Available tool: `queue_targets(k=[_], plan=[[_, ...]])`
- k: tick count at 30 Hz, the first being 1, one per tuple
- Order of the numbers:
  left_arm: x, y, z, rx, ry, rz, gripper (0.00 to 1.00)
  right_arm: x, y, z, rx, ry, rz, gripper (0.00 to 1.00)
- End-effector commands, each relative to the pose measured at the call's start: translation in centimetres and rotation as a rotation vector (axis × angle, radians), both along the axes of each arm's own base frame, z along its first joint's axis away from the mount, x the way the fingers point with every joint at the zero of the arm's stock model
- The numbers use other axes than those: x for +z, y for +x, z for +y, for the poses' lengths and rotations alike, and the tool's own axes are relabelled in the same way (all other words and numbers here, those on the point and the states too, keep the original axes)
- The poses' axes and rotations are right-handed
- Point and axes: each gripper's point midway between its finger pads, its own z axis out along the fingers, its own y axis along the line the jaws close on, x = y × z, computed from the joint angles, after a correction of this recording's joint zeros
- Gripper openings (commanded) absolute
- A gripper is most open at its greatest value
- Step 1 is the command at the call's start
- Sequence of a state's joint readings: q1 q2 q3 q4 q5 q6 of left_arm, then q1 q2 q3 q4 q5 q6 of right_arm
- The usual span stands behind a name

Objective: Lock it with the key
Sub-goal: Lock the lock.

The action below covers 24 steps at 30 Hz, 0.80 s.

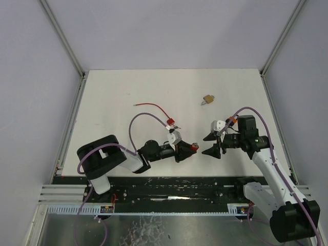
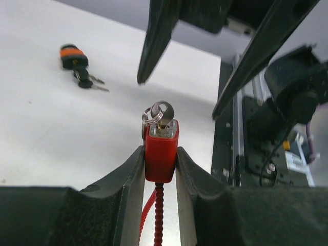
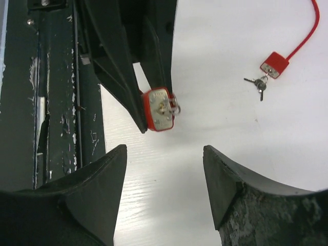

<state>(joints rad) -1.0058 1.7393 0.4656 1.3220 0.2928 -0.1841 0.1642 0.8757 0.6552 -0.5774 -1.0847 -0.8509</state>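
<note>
Looking at the red padlock point(image 2: 161, 156) held up off the bench point(image 1: 118, 87), over its near part, about midway between the left and right edges. Seeing its long axis lying roughly level and running along the near edge, keyhole end aiming right, straight at the right gripper point(image 1: 206, 145). Spotting the key point(image 2: 164, 111) sitting in that end, head and ring point(image 2: 149, 116) poking out, and a red cable point(image 2: 158, 215) trailing back from the other end between the fingers.

Finding the left gripper point(image 1: 189, 148) clamped on the padlock's two flat sides, keyhole end sticking out past the fingertips. Finding the right gripper's jaws spread wide, gripping and touching nothing, tips near the key end but apart from it, lined up facing it.

Also noticing a second red padlock point(image 3: 274, 65) lying on the bench, further from the near edge than the left gripper, with spare keys point(image 3: 259, 84) at its end and a loose red cable point(image 1: 151, 106) curling off toward the left edge. Noting a small brass padlock point(image 1: 208, 99) further out toward the far edge, right of centre.

Seeing lots of bare bench toward the far edge and both far corners. Getting tighter near the grippers, with the black base rail point(image 1: 169, 185) running along the near edge and wall panels point(image 1: 31, 102) standing along the other three edges.
</note>
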Motion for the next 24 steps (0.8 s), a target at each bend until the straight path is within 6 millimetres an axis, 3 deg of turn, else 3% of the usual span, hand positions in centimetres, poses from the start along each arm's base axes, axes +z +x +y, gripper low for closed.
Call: queue_targets(k=[1,6,15,20,24], plan=[[7.3,2.0,1.3,0.126,-0.295,-0.002,0.0,0.0,1.5,0.3,-0.078,0.036,0.107,0.67],[9.3,3.6,2.1,0.207,-0.403,0.112,0.0,0.7,1.7,1.1,-0.092,0.113,0.171,0.66],[15.1,3.1,3.2,0.173,-0.616,0.27,0.0,4.2,1.5,2.2,-0.093,0.257,0.211,0.68],[16.7,3.0,3.2,0.144,-0.694,0.36,0.0,6.4,1.0,2.8,-0.069,0.342,0.258,0.64],[17.1,3.1,2.7,0.129,-0.715,0.394,0.0,6.8,0.7,2.9,-0.068,0.369,0.277,0.57]])
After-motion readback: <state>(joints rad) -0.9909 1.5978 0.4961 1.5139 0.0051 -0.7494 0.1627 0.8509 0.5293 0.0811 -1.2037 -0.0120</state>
